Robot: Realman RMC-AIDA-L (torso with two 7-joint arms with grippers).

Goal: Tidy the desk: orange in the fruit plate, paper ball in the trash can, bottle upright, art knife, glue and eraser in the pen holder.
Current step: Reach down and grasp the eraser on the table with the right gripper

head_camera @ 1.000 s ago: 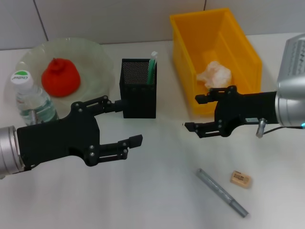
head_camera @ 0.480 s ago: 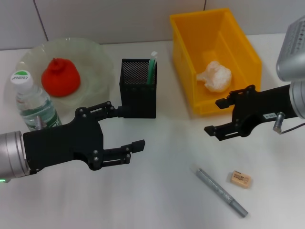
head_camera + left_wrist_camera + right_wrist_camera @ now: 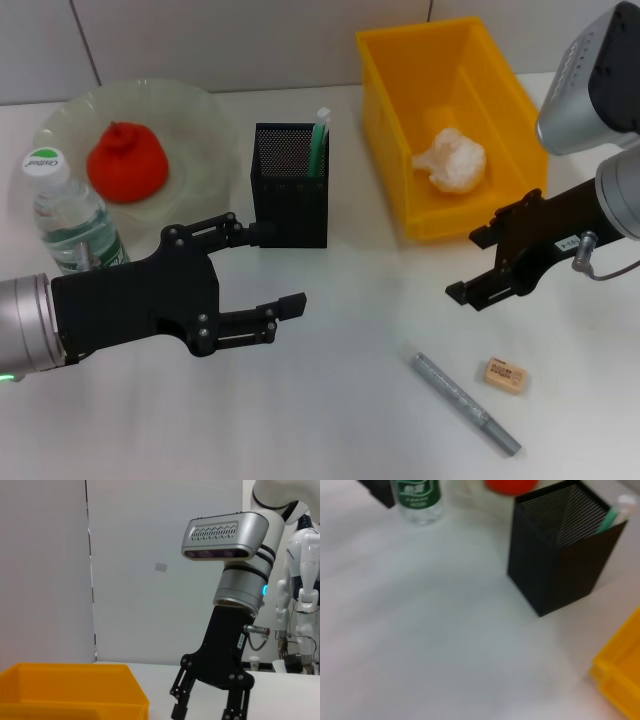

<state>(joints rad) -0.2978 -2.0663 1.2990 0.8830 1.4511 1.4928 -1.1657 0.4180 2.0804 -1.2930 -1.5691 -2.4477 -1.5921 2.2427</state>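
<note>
The art knife [image 3: 464,403] and the eraser [image 3: 505,375] are seen lying loose on the desk [image 3: 340,420], at about five o'clock from the pen holder [image 3: 290,184]. The orange [image 3: 127,161] is already in the fruit plate [image 3: 200,120], the paper ball [image 3: 451,159] in the trash can [image 3: 395,120], the bottle [image 3: 66,212] upright; what may be the glue [image 3: 319,143] is lodged in the holder. The right gripper [image 3: 495,264], spread and empty, is held above these last items. A descent onto one is judged to be called for next. The left gripper [image 3: 262,271], spread, is parked nearby.
</note>
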